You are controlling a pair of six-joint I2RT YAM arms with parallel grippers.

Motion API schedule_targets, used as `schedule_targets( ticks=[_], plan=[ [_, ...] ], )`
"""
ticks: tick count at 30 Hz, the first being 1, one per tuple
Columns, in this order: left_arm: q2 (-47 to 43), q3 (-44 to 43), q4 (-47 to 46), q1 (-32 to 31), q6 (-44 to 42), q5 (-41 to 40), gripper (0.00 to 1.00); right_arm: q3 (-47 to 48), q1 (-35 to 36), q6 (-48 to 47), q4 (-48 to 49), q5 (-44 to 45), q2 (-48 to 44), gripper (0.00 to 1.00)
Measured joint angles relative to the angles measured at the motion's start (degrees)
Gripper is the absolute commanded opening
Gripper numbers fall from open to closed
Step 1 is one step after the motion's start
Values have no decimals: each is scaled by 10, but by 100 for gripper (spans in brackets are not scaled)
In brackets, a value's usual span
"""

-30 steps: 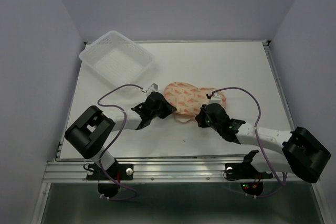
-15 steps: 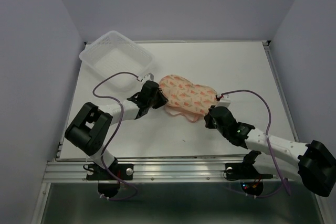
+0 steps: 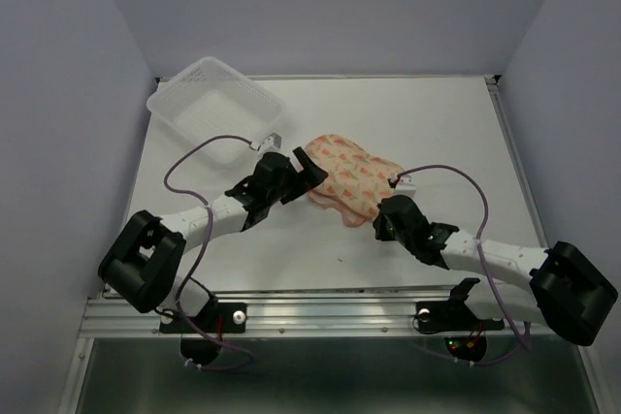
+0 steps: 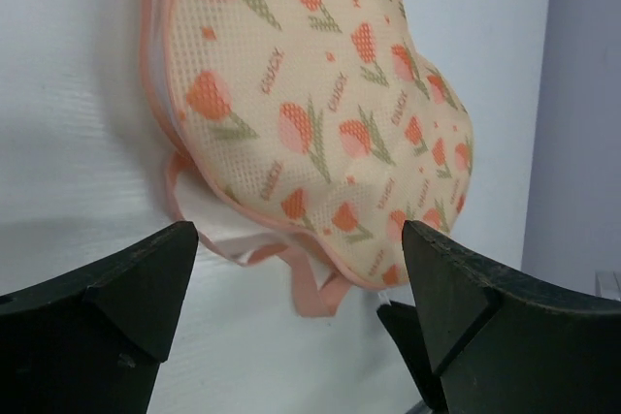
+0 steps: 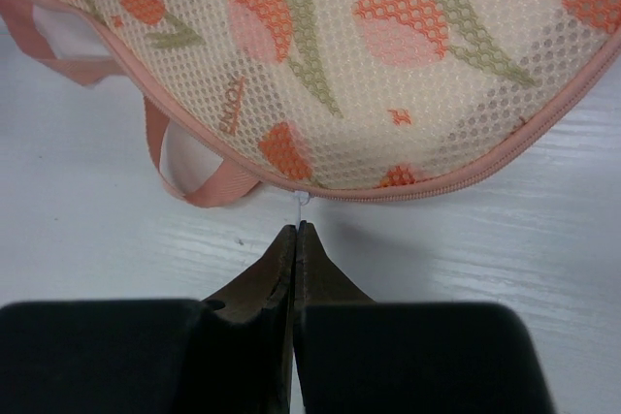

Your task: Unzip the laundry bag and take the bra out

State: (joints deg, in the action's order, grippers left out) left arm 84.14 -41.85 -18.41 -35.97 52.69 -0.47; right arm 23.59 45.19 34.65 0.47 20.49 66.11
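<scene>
While the left end effector (image 4: 299,235) gapes beside the laundry bag (image 4: 320,113), the right end effector (image 5: 295,232) is closed at its rim (image 5: 466,177).

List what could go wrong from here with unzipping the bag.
The left gripper is open and grips nothing, so the laundry bag may slide rather than unzip.
The right gripper is shut just below the zipper rim with only a thin white thread at its tips; the hold may slip.
The pink loop lies close by and could snag.

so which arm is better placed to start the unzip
Probably right: the right claw, shut, sits tip-first at the zipper rim of the laundry bag; the left claw hangs open, back from it.
</scene>
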Motion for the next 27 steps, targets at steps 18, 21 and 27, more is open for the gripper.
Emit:
schedule_targets(
  ticks=[18,21,27],
  plan=[
    [165,-23,-117,-130,129,16,55,34,3,1,44,-49,40,1],
    [179,-25,-122,-132,136,18,18,34,3,3,47,-54,40,1],
    [182,-24,-131,-132,141,21,0,32,3,10,49,-57,38,1]
  ],
)
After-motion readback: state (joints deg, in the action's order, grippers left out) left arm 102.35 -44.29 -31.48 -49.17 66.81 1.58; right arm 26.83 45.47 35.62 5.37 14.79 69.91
